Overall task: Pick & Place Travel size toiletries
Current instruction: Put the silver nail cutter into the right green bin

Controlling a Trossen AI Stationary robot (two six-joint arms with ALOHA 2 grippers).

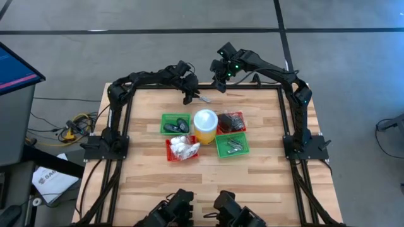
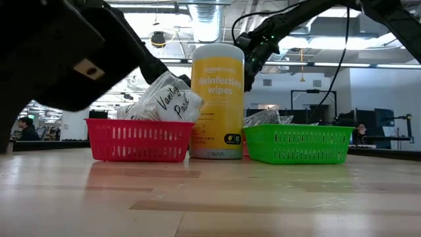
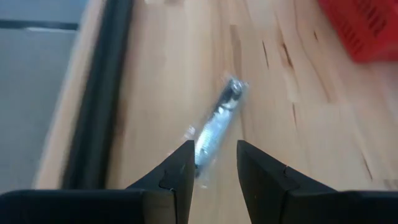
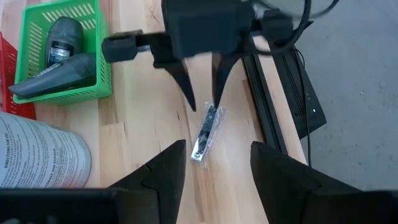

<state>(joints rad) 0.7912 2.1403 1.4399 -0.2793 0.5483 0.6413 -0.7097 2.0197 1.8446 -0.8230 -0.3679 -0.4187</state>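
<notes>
A small silvery metal piece in a clear packet [image 3: 217,121] lies flat on the wood near the table's far edge [image 1: 203,98]. My left gripper [image 3: 213,165] hangs open just over the packet's end, slanting down, with one finger on each side of it; I see no touch. From the right wrist view the same gripper [image 4: 202,93] stands above the packet [image 4: 205,134]. My right gripper [image 4: 217,168] waits open higher up, a little to the right of the packet [image 1: 219,81], with nothing between its fingers.
A yellow wipes canister [image 1: 206,125] stands mid-table among four mesh baskets: green [image 1: 175,123] with dark items, red [image 1: 231,121] with dark pieces, red [image 1: 180,149] with white packets, green [image 1: 231,145] with silvery pieces. A black frame rail [image 3: 99,93] runs along the far edge.
</notes>
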